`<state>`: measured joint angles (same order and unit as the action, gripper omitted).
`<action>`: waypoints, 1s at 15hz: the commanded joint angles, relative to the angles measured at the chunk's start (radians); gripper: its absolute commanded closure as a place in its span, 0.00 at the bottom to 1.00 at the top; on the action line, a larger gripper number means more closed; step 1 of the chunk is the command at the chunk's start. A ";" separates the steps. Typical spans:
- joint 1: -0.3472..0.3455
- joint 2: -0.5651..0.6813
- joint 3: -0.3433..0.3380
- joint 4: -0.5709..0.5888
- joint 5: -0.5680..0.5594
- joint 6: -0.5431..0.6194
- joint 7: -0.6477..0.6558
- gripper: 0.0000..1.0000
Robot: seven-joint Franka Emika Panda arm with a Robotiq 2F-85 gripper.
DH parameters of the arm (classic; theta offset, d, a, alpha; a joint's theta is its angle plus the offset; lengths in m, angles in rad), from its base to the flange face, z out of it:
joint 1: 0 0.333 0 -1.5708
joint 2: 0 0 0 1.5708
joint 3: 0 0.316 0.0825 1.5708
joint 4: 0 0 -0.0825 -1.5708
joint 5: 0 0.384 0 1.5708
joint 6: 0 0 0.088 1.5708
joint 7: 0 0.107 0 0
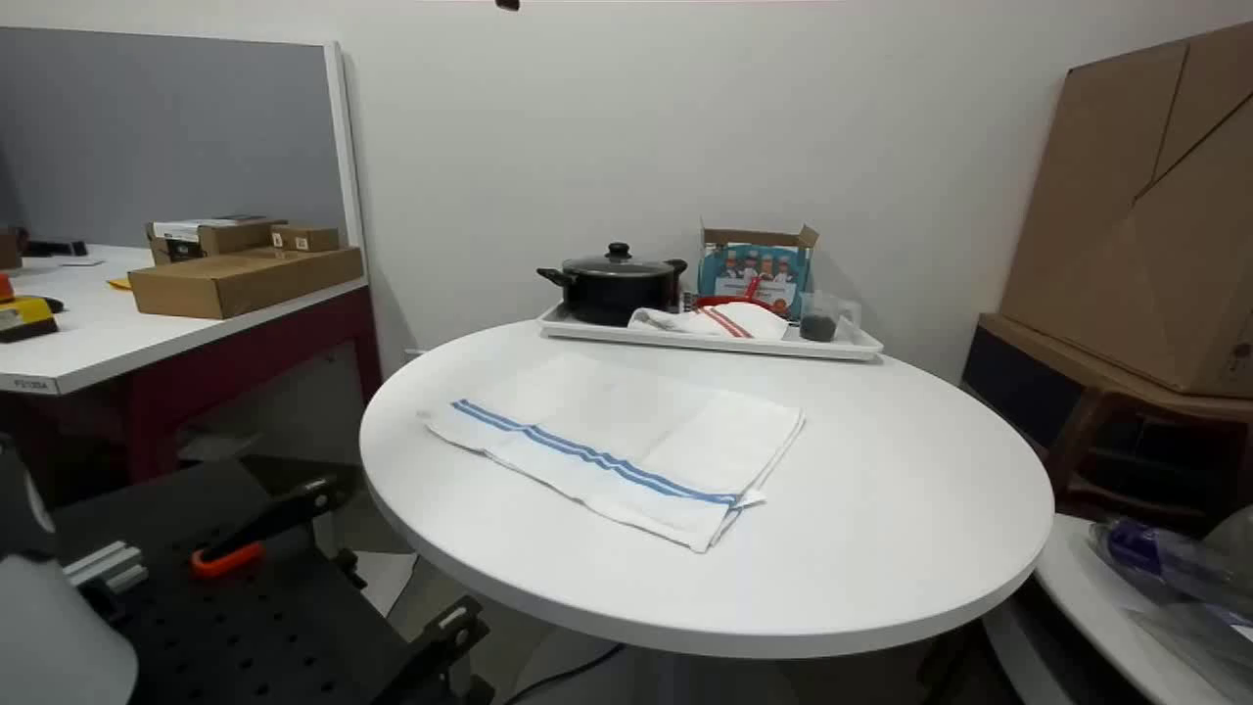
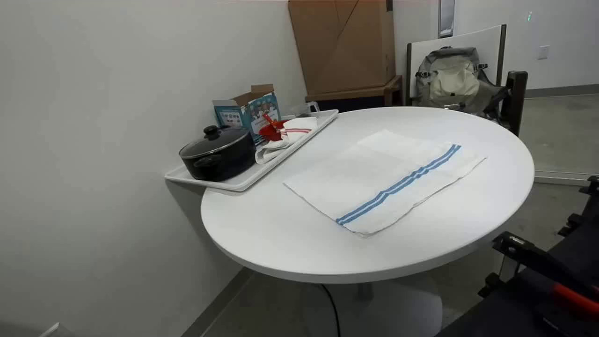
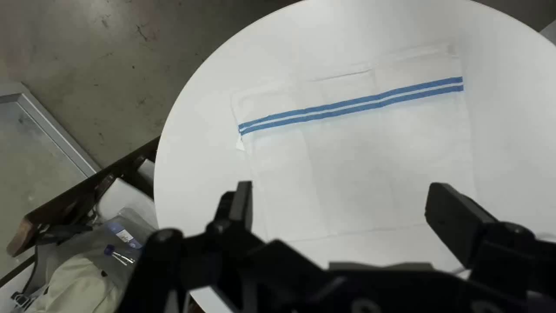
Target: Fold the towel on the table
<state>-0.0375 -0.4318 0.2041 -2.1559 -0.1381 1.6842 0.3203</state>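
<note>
The towel (image 3: 360,158) — likely light, limp — is best pinched along the hem (image 1: 587,497) beside its stripes (image 3: 347,110); the gripper (image 3: 341,191) is spread wide (empty).

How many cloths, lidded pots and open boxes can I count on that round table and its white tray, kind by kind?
Cloths: 2 (blue-striped towel, red-striped cloth)
Lidded pots: 1 (black pot)
Open boxes: 1 (blue box)
Total: 4

Office-like: desk (image 1: 93,338), grey divider (image 1: 166,137)
</note>
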 commanded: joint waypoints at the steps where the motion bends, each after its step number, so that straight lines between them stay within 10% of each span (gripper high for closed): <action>1: 0.025 0.003 -0.020 0.002 -0.008 -0.003 0.008 0.00; 15: -0.080 0.185 -0.175 -0.354 0.014 0.659 0.070 0.00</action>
<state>-0.0908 -0.3596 0.0756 -2.4637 -0.1375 2.2131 0.4009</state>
